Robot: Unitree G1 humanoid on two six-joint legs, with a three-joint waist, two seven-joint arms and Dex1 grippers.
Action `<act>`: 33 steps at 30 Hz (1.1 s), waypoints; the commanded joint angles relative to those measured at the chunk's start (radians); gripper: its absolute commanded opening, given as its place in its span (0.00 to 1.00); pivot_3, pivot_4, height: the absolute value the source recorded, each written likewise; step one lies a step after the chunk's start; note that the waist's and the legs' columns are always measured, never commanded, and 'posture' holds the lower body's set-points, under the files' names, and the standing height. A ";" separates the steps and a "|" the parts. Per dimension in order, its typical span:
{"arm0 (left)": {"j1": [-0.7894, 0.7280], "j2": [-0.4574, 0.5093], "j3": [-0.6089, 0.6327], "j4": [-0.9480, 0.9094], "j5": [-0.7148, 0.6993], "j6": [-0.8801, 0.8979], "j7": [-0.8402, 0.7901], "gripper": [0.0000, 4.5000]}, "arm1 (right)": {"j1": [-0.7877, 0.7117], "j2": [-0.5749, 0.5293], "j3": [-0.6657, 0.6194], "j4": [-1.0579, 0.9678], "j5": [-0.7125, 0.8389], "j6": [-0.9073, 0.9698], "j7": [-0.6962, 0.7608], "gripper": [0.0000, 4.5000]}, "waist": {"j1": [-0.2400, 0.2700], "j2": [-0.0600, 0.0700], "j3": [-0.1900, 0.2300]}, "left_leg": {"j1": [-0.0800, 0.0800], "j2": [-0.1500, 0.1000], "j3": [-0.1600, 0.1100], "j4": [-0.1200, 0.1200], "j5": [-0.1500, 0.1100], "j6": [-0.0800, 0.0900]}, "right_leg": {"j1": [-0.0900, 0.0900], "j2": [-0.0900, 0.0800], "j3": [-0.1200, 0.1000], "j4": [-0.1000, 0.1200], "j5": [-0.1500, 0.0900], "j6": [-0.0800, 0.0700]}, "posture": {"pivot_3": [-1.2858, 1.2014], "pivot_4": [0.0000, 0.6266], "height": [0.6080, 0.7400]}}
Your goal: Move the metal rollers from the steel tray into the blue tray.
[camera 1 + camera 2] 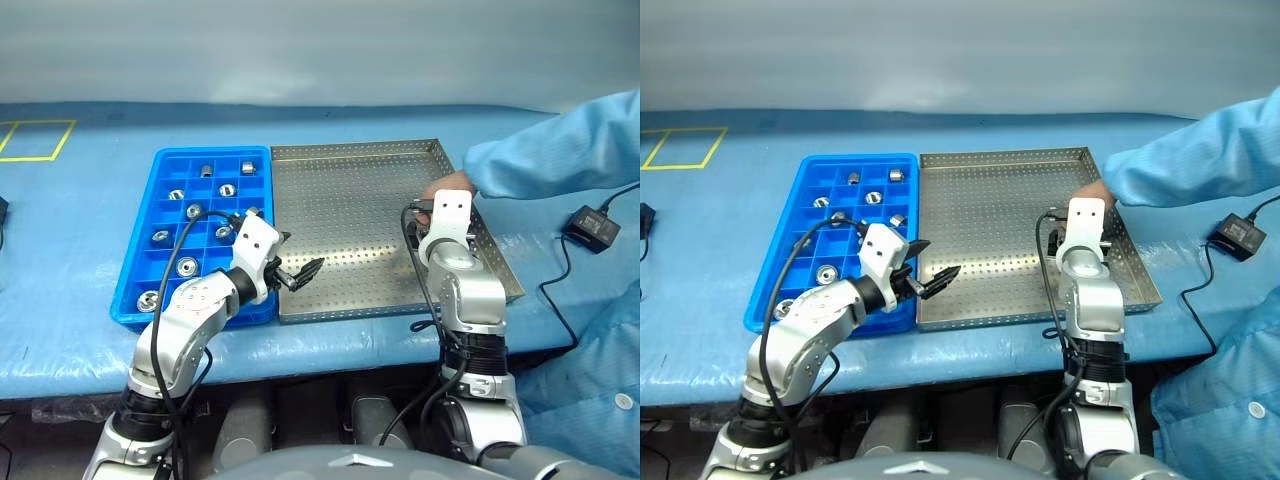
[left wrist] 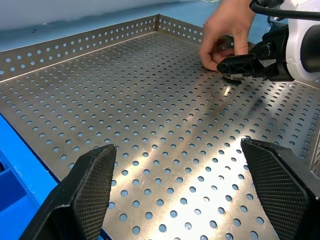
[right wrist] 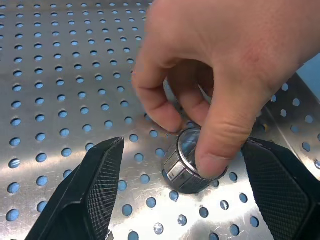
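Between the open right gripper's (image 3: 182, 192) fingers, a person's hand (image 3: 220, 65) pinches a roller (image 3: 186, 165).

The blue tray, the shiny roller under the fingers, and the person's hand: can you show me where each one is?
blue tray (image 1: 139, 272): left eye view, its outer rim.
metal roller (image 3: 182, 162): right wrist view, its ribbed side.
person's hand (image 3: 220, 55): right wrist view, the back of it.

- Looks like a factory or lab workbench: long table (image 1: 80, 300) under a blue cover, yellow tape square (image 1: 38, 140) marked far left.
- Person's sleeve (image 1: 560, 150) on the right is a light blue cleanroom-style coat.
- Perforated steel tray (image 1: 350, 290) beside a gridded blue tray (image 1: 135, 310) for parts sorting.
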 commanded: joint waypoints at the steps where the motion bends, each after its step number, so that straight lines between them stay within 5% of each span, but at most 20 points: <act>1: 0.003 0.003 0.003 -0.030 -0.001 -0.014 0.005 0.96 | -0.013 0.018 -0.016 -0.003 0.015 -0.014 -0.011 0.87 | 0.000 0.000 0.000 | 0.000 0.000 0.000 0.000 0.000 0.000 | 0.000 0.000 0.000 0.000 0.000 0.000 | 0.50 0.24 1.00; 17: 0.012 0.018 0.014 -0.023 0.000 -0.015 0.014 0.96 | -0.001 0.022 0.020 -0.057 0.048 0.001 0.048 0.87 | 0.000 0.000 0.000 | 0.000 0.000 0.000 -0.001 0.000 0.000 | 0.000 0.000 0.000 0.000 0.000 0.000 | 0.50 0.24 1.00; 24: 0.024 0.031 0.046 -0.024 -0.004 -0.019 0.018 0.96 | 0.034 -0.022 0.171 -0.190 0.197 0.042 0.317 0.87 | -0.005 0.001 0.000 | 0.000 0.001 0.000 -0.002 0.000 0.000 | -0.001 0.000 0.000 0.000 0.000 0.000 | 0.50 0.24 1.00; 33: 0.039 0.035 0.053 -0.026 -0.004 -0.022 0.020 0.96 | 0.039 -0.067 0.241 -0.075 0.174 -0.027 0.349 0.87 | 0.002 0.001 0.000 | 0.000 0.000 0.000 -0.001 0.000 0.000 | -0.001 -0.001 0.000 -0.001 -0.001 -0.001 | 0.50 0.24 1.00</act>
